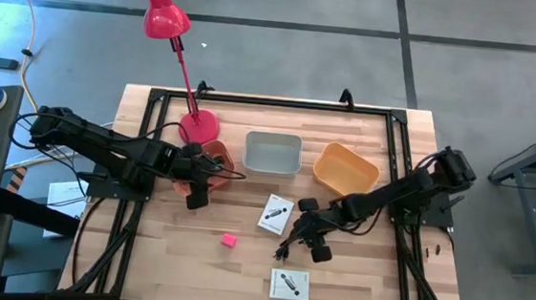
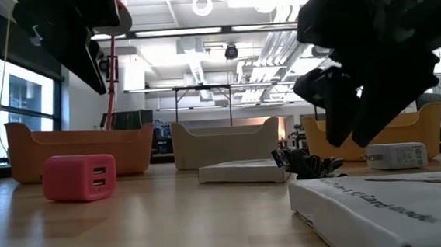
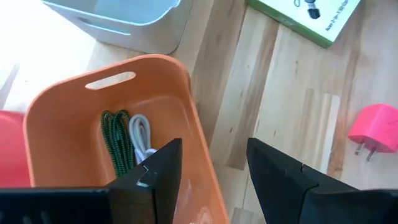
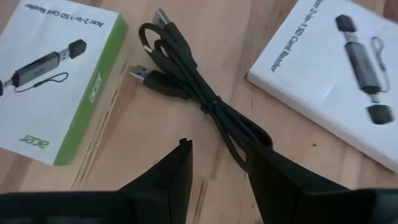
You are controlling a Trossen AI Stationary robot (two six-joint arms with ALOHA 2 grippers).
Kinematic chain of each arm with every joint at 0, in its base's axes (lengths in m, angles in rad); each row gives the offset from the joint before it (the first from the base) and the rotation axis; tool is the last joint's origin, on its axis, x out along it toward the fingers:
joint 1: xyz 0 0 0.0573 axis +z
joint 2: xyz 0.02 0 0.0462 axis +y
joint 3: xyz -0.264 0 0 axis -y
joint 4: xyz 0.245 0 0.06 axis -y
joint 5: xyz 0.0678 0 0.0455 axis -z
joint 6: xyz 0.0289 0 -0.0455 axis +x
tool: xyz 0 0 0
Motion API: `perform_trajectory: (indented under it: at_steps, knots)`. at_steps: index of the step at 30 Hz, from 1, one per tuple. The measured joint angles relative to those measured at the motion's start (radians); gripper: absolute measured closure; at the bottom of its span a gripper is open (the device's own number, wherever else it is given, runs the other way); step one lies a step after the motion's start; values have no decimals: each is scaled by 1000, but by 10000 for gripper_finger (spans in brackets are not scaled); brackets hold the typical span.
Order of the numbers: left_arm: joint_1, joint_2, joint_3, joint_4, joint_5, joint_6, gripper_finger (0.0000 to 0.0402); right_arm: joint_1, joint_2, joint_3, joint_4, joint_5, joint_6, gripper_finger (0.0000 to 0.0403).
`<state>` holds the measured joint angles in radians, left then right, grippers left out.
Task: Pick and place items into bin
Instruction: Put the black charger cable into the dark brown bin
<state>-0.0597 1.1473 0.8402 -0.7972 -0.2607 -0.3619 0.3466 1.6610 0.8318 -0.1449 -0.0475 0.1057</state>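
Over mid-table, right gripper [image 4: 217, 165] open above black cable [image 4: 199, 93], between two packets [image 4: 53, 74]. Drop straight, pinch bundled middle. Left gripper [image 3: 214, 171] open, empty, over orange bin [image 3: 56, 118].

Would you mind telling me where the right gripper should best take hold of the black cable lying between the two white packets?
Grip the black cable at its tied middle, from straight above. There the strands are bunched narrow, whereas the plug ends splay apart. The right gripper is open just beside it.
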Motion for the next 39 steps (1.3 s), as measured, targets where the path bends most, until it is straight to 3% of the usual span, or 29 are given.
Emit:
perform_trajectory:
  at_steps: [12, 22, 29, 39]
  knots:
    - [-79, 0, 0, 11, -16, -22, 236, 0, 37, 0, 76, 41, 31, 263]
    - [-154, 0, 0, 10, -32, -79, 236, 2, 108, 22, 72, 9, 8, 263]
    - [-219, 0, 0, 7, -62, -141, 236, -16, 196, 138, 66, 68, -5, 263]
    - [-272, 0, 0, 2, -76, -186, 236, -129, 357, 395, -11, 78, 32, 263]
